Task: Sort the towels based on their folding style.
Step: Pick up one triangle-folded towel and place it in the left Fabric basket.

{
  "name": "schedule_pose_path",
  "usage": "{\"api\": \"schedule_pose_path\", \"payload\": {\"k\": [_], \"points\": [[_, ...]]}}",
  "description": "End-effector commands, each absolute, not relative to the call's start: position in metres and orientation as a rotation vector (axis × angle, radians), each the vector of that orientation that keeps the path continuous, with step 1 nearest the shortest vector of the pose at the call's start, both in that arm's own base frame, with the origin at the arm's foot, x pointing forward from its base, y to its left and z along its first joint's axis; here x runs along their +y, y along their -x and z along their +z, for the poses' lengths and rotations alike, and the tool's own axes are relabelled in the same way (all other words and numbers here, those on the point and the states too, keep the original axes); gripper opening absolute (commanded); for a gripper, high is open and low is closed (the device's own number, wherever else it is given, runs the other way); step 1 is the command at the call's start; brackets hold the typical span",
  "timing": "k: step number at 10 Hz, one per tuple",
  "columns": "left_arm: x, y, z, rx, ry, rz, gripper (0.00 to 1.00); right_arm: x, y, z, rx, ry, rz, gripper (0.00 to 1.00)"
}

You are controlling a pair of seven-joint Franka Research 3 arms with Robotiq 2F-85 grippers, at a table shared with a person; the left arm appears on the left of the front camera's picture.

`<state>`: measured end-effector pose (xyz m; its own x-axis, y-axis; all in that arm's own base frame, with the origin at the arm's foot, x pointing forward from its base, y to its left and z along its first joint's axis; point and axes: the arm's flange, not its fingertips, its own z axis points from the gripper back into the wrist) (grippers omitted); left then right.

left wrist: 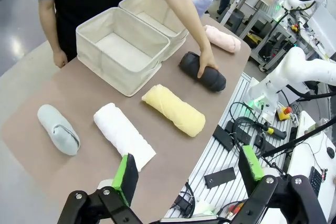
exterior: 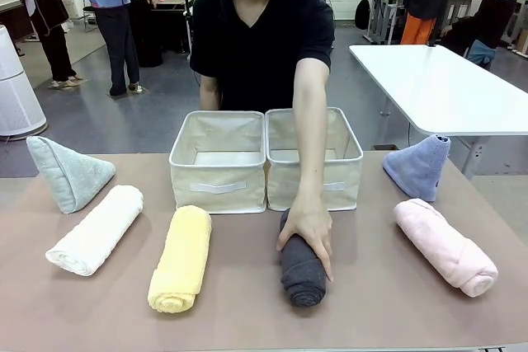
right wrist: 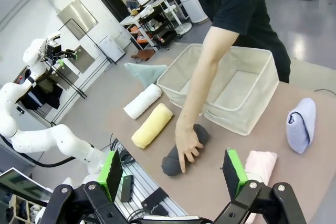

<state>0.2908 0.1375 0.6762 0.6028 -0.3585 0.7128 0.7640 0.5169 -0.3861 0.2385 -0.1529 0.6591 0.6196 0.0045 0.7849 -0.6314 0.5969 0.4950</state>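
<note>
The person's hand (exterior: 307,232) covered the far end of the dark grey towel (exterior: 302,276), and the forearm (exterior: 311,121) hid part of the right bin (exterior: 351,172). In the right wrist view, one finger (right wrist: 235,174) of the right gripper (right wrist: 173,174) masked part of the pink towel (right wrist: 262,161). In the left wrist view, the forearm concealed part of the periwinkle towel (left wrist: 203,4).

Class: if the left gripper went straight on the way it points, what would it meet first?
Probably the pale yellow rolled towel, centred ahead of the open left gripper, though depth is unclear.
</note>
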Motion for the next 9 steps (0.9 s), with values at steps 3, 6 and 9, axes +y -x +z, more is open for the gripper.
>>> {"api": "schedule_pose_path", "payload": {"k": [3, 6, 9], "points": [[0.128, -0.317, 0.678, -0.565, 0.640, -0.668, 1.00, -0.153, -0.241, 0.660, -0.844, -0.876, 0.441, 1.00], [0.102, -0.419, 0.657, -0.373, 0.375, -0.537, 1.00, -0.153, -0.241, 0.660, -0.844, -0.876, 0.441, 1.00], [0.092, -0.483, 0.587, -0.140, 0.236, -0.447, 1.00, -0.153, -0.241, 0.660, -0.844, -0.876, 0.441, 1.00]]}}
